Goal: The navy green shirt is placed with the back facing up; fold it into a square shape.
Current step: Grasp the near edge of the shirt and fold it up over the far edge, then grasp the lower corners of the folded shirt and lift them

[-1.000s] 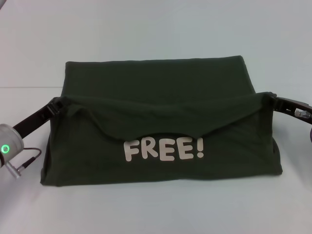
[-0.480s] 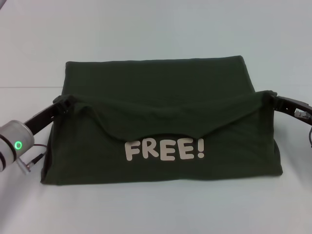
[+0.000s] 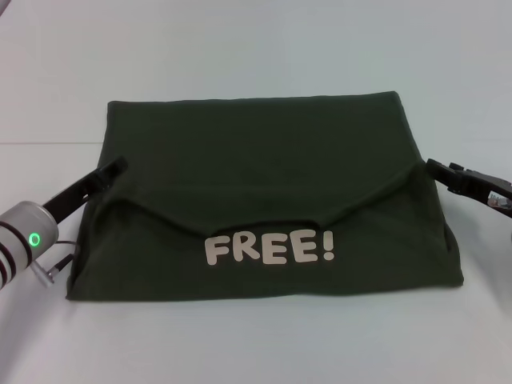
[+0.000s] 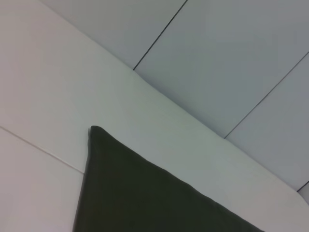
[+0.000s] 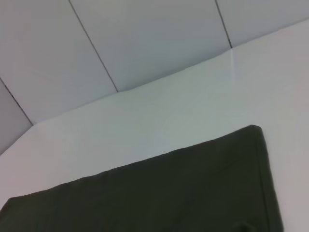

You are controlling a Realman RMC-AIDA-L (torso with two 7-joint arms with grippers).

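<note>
The white bench [image 3: 256,64] fills the head view, and the navy green shirt [image 3: 256,168] lies folded across its middle, a drooping flap over the lower half above white "FREE!" lettering [image 3: 269,248]. At middle left the left end effector [image 3: 118,167] sits at the shirt's edge, holding nothing. At middle right the right end effector [image 3: 436,168] sits just beside the shirt's other edge, empty; it stands partly open, but I cannot tell how wide the left one stands.

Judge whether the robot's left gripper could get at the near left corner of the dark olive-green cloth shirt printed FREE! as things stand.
Probably yes. The left gripper sits at the dark olive-green shirt's left edge, apart from the cloth; only the shirt's own left side lies between it and that corner.
</note>
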